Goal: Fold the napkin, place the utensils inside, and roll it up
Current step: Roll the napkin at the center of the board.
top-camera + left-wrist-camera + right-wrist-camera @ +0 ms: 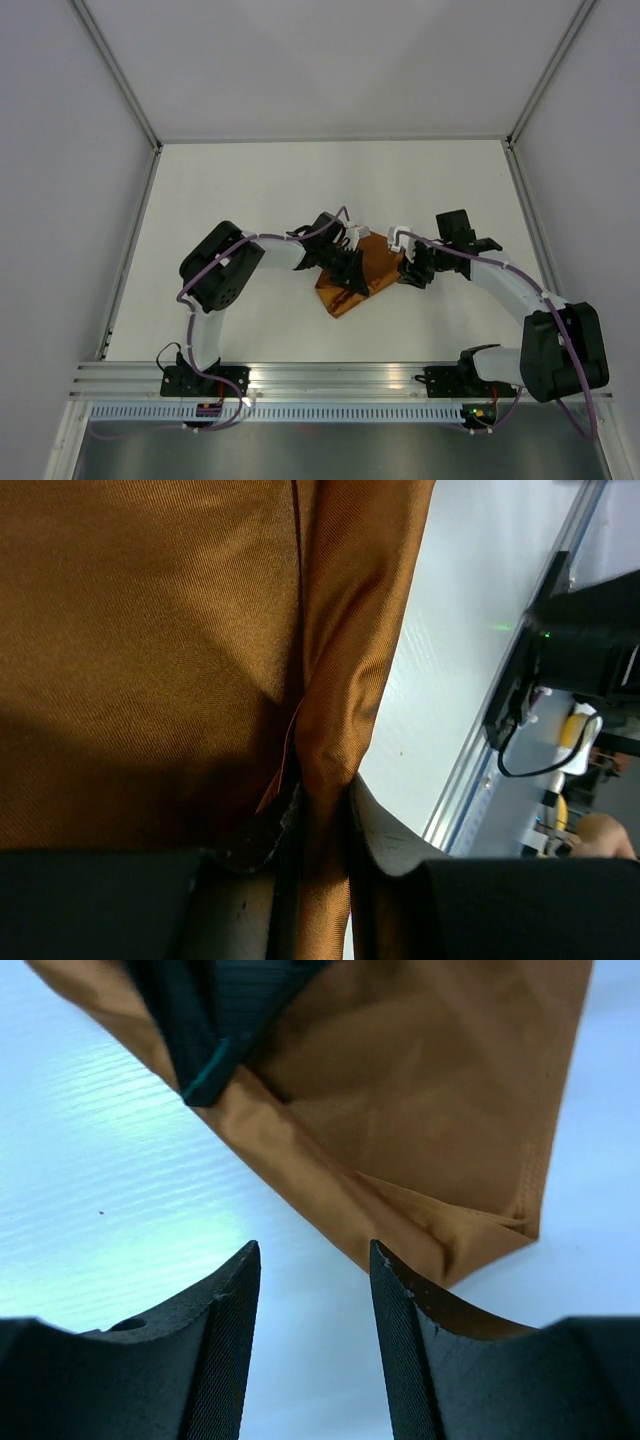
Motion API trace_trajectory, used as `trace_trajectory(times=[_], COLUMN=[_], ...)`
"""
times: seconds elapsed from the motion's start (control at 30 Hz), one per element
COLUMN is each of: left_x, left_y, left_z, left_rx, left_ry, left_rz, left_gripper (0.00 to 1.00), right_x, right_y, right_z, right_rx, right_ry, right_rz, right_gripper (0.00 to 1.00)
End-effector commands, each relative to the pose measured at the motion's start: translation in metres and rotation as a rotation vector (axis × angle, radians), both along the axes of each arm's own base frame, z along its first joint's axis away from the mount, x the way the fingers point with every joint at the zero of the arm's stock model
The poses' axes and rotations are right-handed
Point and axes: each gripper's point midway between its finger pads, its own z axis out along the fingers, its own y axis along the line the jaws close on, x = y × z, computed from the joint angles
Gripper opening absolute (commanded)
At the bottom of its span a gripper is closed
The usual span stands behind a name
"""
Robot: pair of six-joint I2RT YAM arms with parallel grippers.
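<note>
from the top, the napkin (pixel 370 280) lies bunched mid-table (pixel 300 180), between my arms. left wrist: my left gripper (pixel 325 825) is clamped on a fold of it. right wrist: my right gripper (pixel 312 1260) gapes wide, holding nothing, the napkin's edge just beyond.

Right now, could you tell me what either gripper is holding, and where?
The left gripper pinches a fold of the napkin near its edge; the right gripper is open, holding nothing.
</note>
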Motion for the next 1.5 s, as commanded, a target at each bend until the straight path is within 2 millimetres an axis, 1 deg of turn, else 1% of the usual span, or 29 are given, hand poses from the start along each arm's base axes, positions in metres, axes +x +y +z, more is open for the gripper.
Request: trace_trajectory(times=[0.0, 0.03, 0.07, 0.1, 0.13, 0.17, 0.2, 0.27, 0.33, 0.37, 0.43, 0.47, 0.5, 0.63, 0.67, 0.73, 0.87, 0.97, 1.17, 1.23, 1.27, 1.37, 1.43, 1.47], left_x=[-0.049, -0.05, -0.052, -0.054, -0.057, -0.059, -0.06, -0.065, -0.066, -0.068, -0.066, -0.068, -0.067, -0.069, -0.068, -0.069, -0.066, -0.066, -0.065, -0.066, -0.066, -0.066, -0.064, -0.063], left_y=[0.051, 0.052, 0.053, 0.055, 0.056, 0.056, 0.056, 0.057, 0.059, 0.058, 0.057, 0.058, 0.056, 0.056, 0.057, 0.058, 0.059, 0.06, 0.064, 0.066, 0.065, 0.065, 0.065, 0.064], left_z=[-0.058, -0.059, -0.06, -0.062, -0.063, -0.063, -0.063, -0.066, -0.067, -0.067, -0.066, -0.067, -0.066, -0.068, -0.068, -0.069, -0.068, -0.068, -0.066, -0.066, -0.066, -0.066, -0.064, -0.063], left_rx=[0.295, 0.3, 0.303, 0.307, 0.306, 0.305, 0.303, 0.307, 0.31, 0.308, 0.304, 0.306, 0.297, 0.302, 0.302, 0.306, 0.299, 0.296, 0.295, 0.293, 0.291, 0.29, 0.284, 0.28], left_ry=[0.314, 0.324, 0.346, 0.365, 0.386, 0.4, 0.41, 0.442, 0.454, 0.469, 0.47, 0.482, 0.482, 0.499, 0.499, 0.507, 0.506, 0.508, 0.505, 0.506, 0.504, 0.504, 0.501, 0.496], left_rz=[0.063, 0.064, 0.065, 0.067, 0.064, 0.061, 0.057, 0.047, 0.046, 0.042, 0.039, 0.033, 0.027, 0.015, 0.014, 0.01, 0.009, 0.001, -0.009, -0.016, -0.021, -0.026, -0.027, -0.028], left_gripper=[0.02, 0.02, 0.02, 0.02, 0.02, 0.02, 0.02, 0.02, 0.02, 0.02, 0.02, 0.02, 0.02, 0.02, 0.02, 0.02, 0.02, 0.02, 0.02, 0.02, 0.02, 0.02, 0.02, 0.02], right_x=[-0.013, -0.015, -0.015, -0.021, -0.023, -0.024, -0.027, -0.028, -0.033, -0.033, -0.036, -0.037, -0.041, -0.047, -0.048, -0.051, -0.064, -0.071, -0.071, -0.07, -0.069, -0.069, -0.071, -0.072], right_y=[0.019, 0.021, 0.028, 0.03, 0.033, 0.043, 0.041, 0.049, 0.049, 0.055, 0.054, 0.059, 0.06, 0.067, 0.073, 0.075, 0.082, 0.084, 0.083, 0.082, 0.082, 0.08, 0.079, 0.079], right_z=[0.0, -0.002, -0.001, -0.005, -0.006, -0.004, -0.01, -0.009, -0.014, -0.011, -0.018, -0.017, -0.021, -0.024, -0.022, -0.025, -0.034, -0.043, -0.061, -0.065, -0.067, -0.075, -0.079, -0.08], right_rx=[-0.016, -0.026, -0.051, -0.061, -0.07, -0.071, -0.095, -0.094, -0.113, -0.106, -0.127, -0.124, -0.13, -0.132, -0.126, -0.139, -0.152, -0.177, -0.241, -0.256, -0.261, -0.285, -0.291, -0.295], right_ry=[-0.128, -0.148, -0.2, -0.22, -0.239, -0.281, -0.299, -0.355, -0.385, -0.423, -0.442, -0.469, -0.468, -0.494, -0.518, -0.531, -0.531, -0.537, -0.523, -0.529, -0.53, -0.511, -0.497, -0.492], right_rz=[0.103, 0.105, 0.123, 0.134, 0.14, 0.167, 0.161, 0.184, 0.195, 0.214, 0.229, 0.25, 0.265, 0.306, 0.318, 0.338, 0.394, 0.426, 0.456, 0.456, 0.454, 0.462, 0.469, 0.474], right_gripper=[0.54, 0.55, 0.56, 0.56, 0.56, 0.56, 0.56, 0.57, 0.57, 0.57, 0.58, 0.58, 0.59, 0.59, 0.59, 0.59, 0.59, 0.58, 0.54, 0.53, 0.52, 0.44, 0.3, 0.19])
